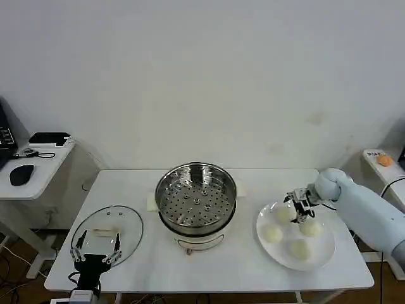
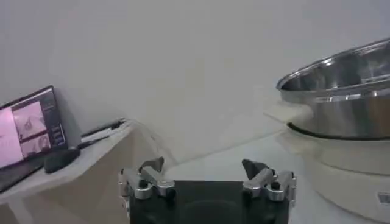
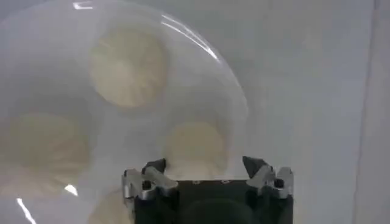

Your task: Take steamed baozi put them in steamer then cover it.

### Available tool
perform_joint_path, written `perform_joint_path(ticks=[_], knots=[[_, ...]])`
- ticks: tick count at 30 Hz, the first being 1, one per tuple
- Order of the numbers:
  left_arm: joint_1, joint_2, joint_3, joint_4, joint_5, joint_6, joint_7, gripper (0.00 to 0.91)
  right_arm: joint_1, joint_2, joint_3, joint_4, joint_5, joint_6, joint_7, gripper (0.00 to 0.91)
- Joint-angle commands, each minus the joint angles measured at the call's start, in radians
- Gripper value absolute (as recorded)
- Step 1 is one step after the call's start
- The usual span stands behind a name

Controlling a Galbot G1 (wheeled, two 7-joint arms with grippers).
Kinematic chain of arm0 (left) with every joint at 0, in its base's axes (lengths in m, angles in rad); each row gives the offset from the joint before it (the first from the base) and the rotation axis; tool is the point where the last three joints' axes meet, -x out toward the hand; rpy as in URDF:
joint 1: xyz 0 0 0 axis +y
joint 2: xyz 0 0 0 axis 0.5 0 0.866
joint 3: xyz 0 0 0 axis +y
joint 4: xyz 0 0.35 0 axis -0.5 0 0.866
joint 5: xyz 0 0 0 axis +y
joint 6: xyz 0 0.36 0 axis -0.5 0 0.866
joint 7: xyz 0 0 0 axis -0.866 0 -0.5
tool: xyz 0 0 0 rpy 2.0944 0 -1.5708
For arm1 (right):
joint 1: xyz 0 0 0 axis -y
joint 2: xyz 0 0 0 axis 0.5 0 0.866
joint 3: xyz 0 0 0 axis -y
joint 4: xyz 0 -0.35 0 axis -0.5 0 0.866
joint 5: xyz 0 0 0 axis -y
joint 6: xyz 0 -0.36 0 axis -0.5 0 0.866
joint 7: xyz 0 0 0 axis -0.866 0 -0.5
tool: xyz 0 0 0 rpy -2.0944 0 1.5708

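Left gripper [image 1: 95,258] raised well above the near left corner of the desk [image 1: 209,266], fingers [image 2: 151,165] spread wide, nothing between them. In the left wrist view the same fingers are open over bare desk, with the steamer off to one side and a side table with a screen [image 2: 27,128] behind.

Cover [image 1: 107,233] lies flat on the desk just beyond the left fingers, glass dome up, white handle [image 1: 104,233] in its middle. The fingertips reach over its near rim; they do not touch it.

Steamer [image 1: 196,197] at the middle of the desk, well apart from both grippers. Shiny steel pot on a white base, perforated tray showing inside, no bun in it, lid off.

White plate [image 1: 324,254] to the right of the steamer, near the right edge of the desk. Steamed baozi [image 1: 272,234] all on the plate: four pale buns in the head view, one partly under the right gripper.

Right gripper [image 1: 302,209] hangs over the far part of the plate, arm coming in from the right. Fingers [image 3: 155,166] open wide, empty. In the right wrist view one bun [image 3: 196,143] sits directly beyond the gap between the fingers, not gripped; another bun [image 3: 128,67] lies farther out on the plate, a third [image 3: 42,146] off to the side, and a fourth shows partly beside the gripper body.
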Motion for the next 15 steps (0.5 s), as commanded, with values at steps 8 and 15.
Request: perform_joint_path(ticks=[8,15], knots=[[0.005,0.000,-0.001,-0.008,0.001,-0.001,0.001,0.907,0.038,0.017,-0.061,-0.022,0.010,-0.003,-0.020,0.584],[0.005,0.002,-0.004,-0.007,0.000,-0.002,0.001,0.907,0.076,-0.004,-0.086,0.010,0.039,0.005,-0.034,0.544]])
